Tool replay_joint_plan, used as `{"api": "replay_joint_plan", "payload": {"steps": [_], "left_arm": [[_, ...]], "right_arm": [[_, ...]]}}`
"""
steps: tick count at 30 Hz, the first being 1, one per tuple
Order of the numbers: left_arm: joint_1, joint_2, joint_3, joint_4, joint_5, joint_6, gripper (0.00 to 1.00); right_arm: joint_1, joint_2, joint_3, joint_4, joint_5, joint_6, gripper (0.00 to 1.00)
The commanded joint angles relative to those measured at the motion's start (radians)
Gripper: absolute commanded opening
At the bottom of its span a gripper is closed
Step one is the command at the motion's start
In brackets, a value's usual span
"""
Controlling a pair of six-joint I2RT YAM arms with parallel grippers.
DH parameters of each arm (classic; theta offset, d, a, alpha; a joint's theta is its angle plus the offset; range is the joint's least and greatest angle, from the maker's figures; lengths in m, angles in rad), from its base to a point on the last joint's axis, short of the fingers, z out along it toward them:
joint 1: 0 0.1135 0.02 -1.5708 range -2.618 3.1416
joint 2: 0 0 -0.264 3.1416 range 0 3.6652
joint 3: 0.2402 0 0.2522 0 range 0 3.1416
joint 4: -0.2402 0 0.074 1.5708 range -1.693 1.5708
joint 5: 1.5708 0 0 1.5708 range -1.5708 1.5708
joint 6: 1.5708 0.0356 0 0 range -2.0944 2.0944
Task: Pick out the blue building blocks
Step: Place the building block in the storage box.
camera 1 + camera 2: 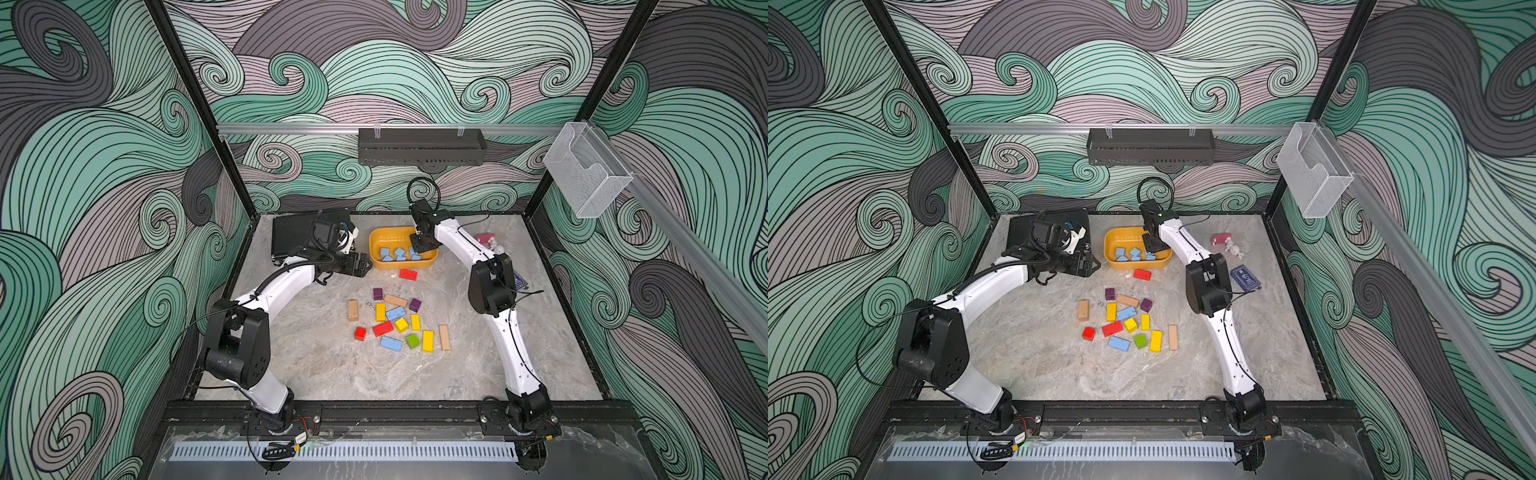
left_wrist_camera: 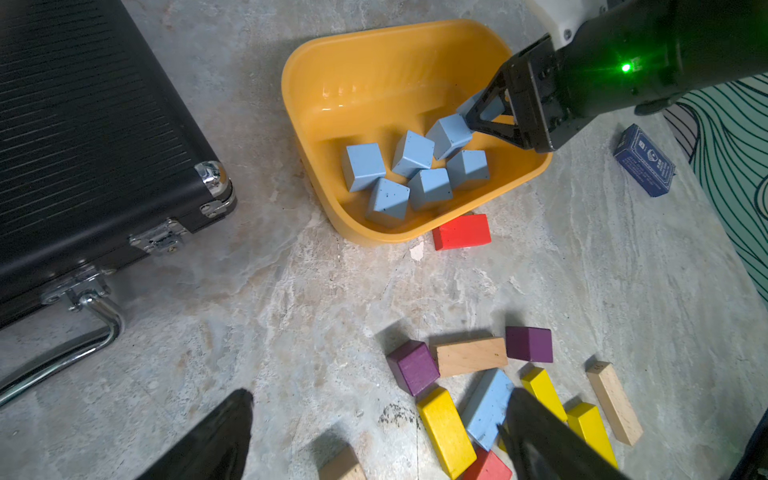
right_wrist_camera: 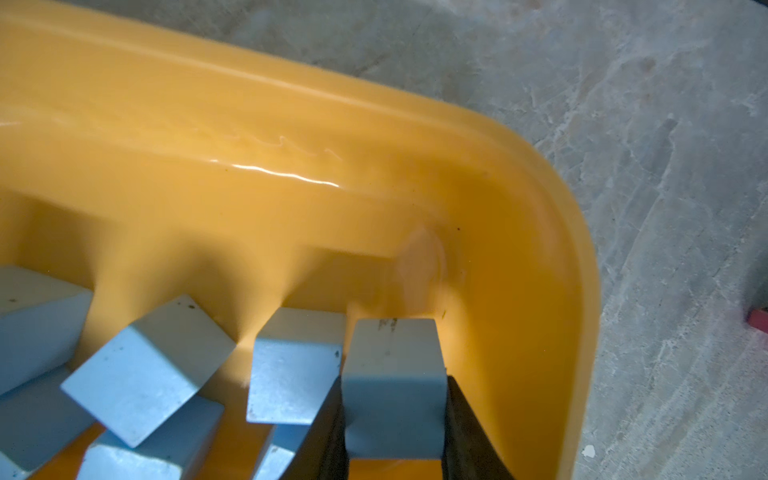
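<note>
Several light-blue building blocks (image 2: 415, 174) lie in a yellow bin (image 1: 376, 241) at the back of the table. My right gripper (image 3: 395, 386) reaches down into the bin's right end and is shut on one more blue cube (image 3: 392, 411), held just above the bin floor. Two blue bars (image 1: 395, 313) (image 1: 391, 343) lie among the loose blocks in mid-table; both top views show them. My left gripper (image 2: 380, 399) hangs open and empty left of the bin.
A black case (image 1: 291, 232) lies at the back left. A red block (image 1: 408, 274) sits against the bin's front. Red, yellow, purple, green and tan blocks (image 1: 401, 324) are scattered mid-table. A dark blue card packet (image 1: 1246, 277) and a pink-and-white item (image 1: 1225, 243) lie right.
</note>
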Motion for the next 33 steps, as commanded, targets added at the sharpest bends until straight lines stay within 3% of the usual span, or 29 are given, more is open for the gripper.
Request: {"api": "replay_joint_plan", "payload": {"steps": [1, 16, 33], "left_arm": [[-0.005, -0.037, 0.025, -0.032, -0.018, 0.017, 0.94], [-0.005, -0.084, 0.015, -0.07, -0.041, 0.016, 0.94], [-0.005, -0.174, 0.019, -0.135, -0.058, 0.03, 0.94]], "right_arm": [[-0.003, 0.014, 0.024, -0.03, -0.039, 0.026, 0.2], [-0.003, -0.006, 0.02, -0.031, -0.17, 0.065, 0.48], [0.003, -0.182, -0.022, -0.031, -0.254, 0.065, 0.57]]}}
